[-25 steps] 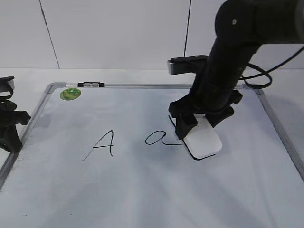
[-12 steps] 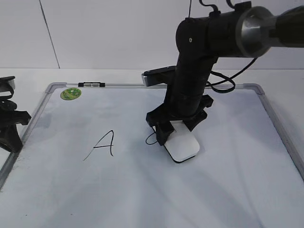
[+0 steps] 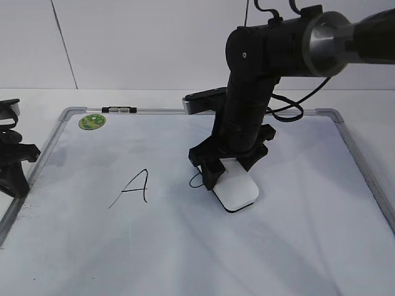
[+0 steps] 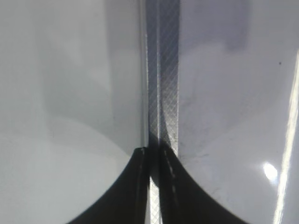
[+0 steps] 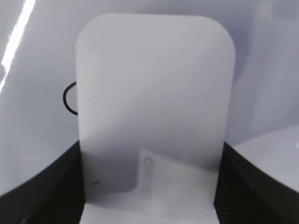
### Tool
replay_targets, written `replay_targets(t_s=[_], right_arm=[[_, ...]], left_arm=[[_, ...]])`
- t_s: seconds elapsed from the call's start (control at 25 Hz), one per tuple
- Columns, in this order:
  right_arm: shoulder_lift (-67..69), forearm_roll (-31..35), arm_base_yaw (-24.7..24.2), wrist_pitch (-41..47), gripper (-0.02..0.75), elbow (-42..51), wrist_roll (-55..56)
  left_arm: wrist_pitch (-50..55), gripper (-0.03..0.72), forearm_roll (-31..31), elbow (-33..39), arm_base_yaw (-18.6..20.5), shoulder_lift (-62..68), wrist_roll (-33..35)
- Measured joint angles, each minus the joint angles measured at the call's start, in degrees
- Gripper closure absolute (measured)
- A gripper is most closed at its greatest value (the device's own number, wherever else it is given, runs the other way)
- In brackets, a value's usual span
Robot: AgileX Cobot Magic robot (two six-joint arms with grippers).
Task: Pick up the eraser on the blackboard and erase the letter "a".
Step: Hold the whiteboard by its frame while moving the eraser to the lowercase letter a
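One eraser (image 3: 237, 190), light rigid plastic, slick-sided, best held across long edges: clamped in right gripper (image 3: 229, 166), flat on blackboard (image 3: 185, 246), covering most of letter "a" (image 3: 195, 180). Beyond, left gripper (image 4: 154, 186) nearly closed, empty, over frame.

A white rounded-rectangular plastic eraser (image 3: 237, 190), smooth and faintly satin, rests its thin black underside on a large white dry-erase blackboard (image 3: 185, 246) whose glossy surface throws back bright glare in both wrist views. The board's grey frame (image 3: 154, 111) looks like brushed metal with rounded grey corner pieces; seen close in the left wrist view, the frame strip (image 4: 163, 70) carries a fine cross-hatched texture. The right gripper (image 3: 234, 161) is matt black, its arm bearing 1 polished silver metal band. The surrounding tabletop (image 3: 37, 102) appears plain matt white.
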Motion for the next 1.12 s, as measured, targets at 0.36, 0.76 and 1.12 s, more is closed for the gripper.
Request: replay_targets(t_s=[0.36,0.76,1.12], right_arm=[[0.0,-0.32,3.88,-0.22,0.167,0.0,0.04],[0.0,-5.35,8.71,-0.33,0.168,0.0,3.98],[0.0,-14.68,4.98,0.0,0.168,-0.25,9.36]], left_arm=[[0.0,0.657,0.0,0.0,0.0,0.0,0.0],[0.0,0.657,-0.02,0.0,0.0,0.0,0.0],[-0.1,0.657,-0.12,0.0,0.0,0.0,0.0]])
